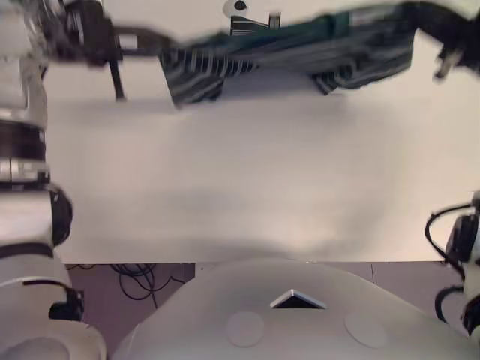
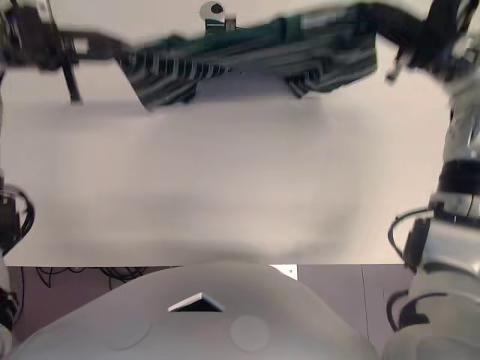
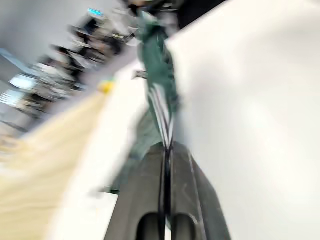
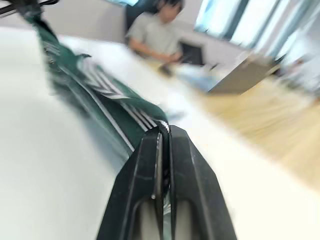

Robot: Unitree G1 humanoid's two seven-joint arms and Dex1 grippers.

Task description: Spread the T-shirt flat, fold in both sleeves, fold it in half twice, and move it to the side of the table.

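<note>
A dark green T-shirt with white stripes (image 1: 285, 52) hangs stretched in the air over the far part of the white table (image 1: 240, 187). My left gripper (image 1: 154, 46) is shut on its left end, and the pinched cloth (image 3: 162, 120) runs away from the fingers (image 3: 145, 195). My right gripper (image 2: 375, 22) is shut on the shirt's right end, with the striped cloth (image 4: 95, 95) leaving its fingers (image 4: 187, 185). The lower folds of the shirt (image 2: 172, 82) droop toward the tabletop.
A small white and dark object (image 1: 238, 7) sits at the table's far edge behind the shirt. The table's near edge (image 1: 240, 261) lies just ahead of me, with cables (image 1: 139, 279) on the floor below. A wooden table (image 4: 270, 115) stands beyond the white one.
</note>
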